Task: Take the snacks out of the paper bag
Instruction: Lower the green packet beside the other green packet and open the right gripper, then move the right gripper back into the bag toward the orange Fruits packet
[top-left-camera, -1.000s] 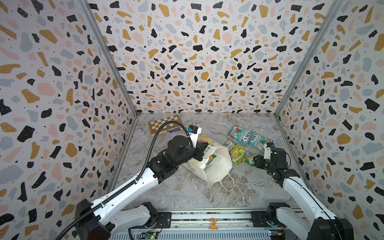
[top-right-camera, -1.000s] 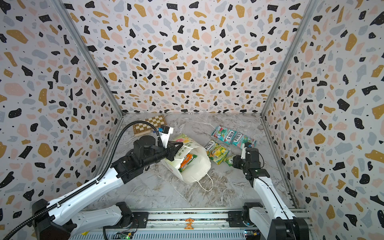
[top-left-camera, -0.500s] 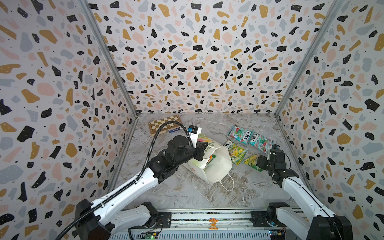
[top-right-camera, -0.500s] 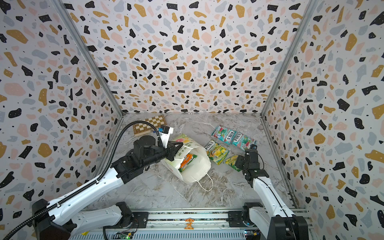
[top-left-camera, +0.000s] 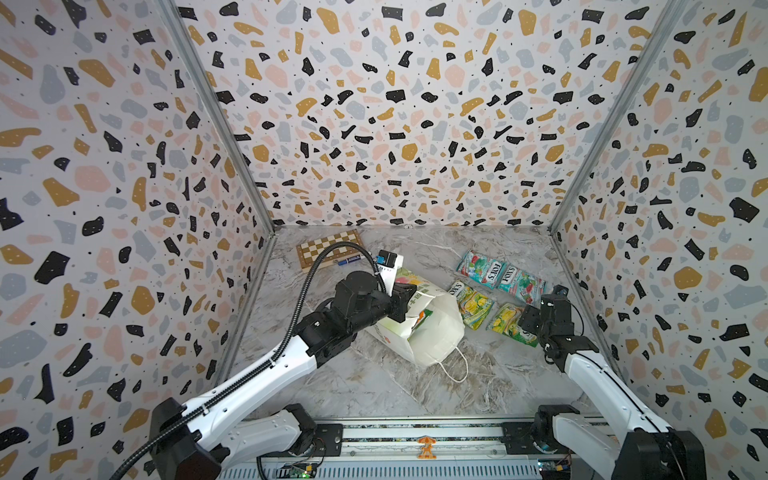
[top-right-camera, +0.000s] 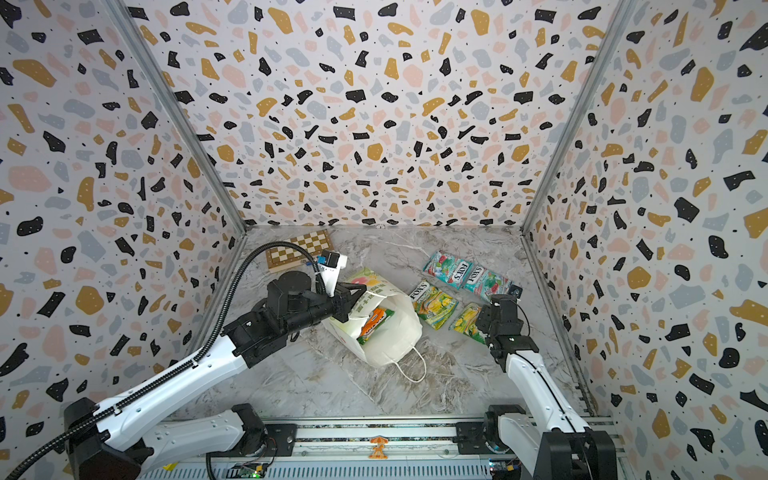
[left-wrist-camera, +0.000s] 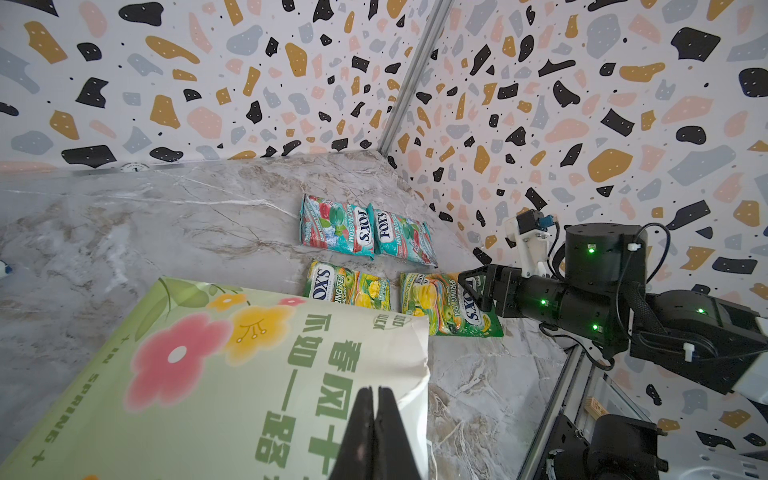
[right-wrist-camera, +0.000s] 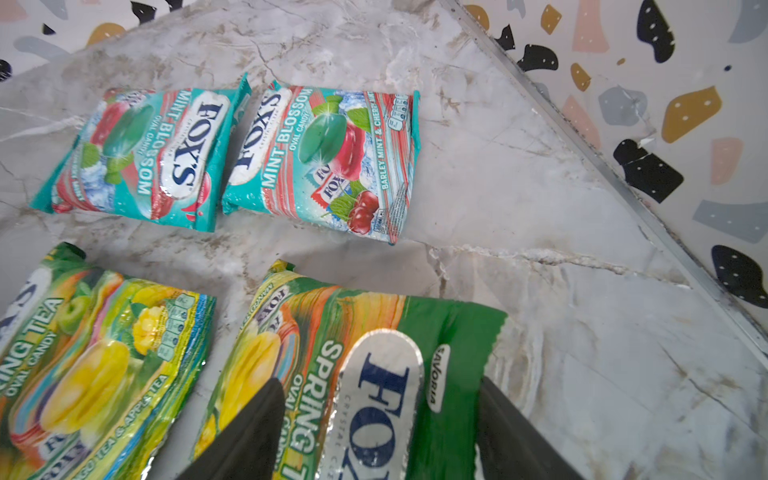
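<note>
Jaws of the right gripper (right-wrist-camera: 379, 382) are standing wide apart, straddling but not gripping a flat green-yellow glossy candy packet (right-wrist-camera: 361, 316) that is lying on the grey marbled tabletop (right-wrist-camera: 540, 187). Those of the left gripper (left-wrist-camera: 375, 392) are pinching shut on the rim of the tall white paper bag (top-right-camera: 395, 345). In a top view an orange glossy packet (top-right-camera: 372, 322) is showing inside the bag's mouth, at 9 o'clock from the right gripper, its long axis running 1 to 7 o'clock. The right arm, being free, is judged the one to reach.
</note>
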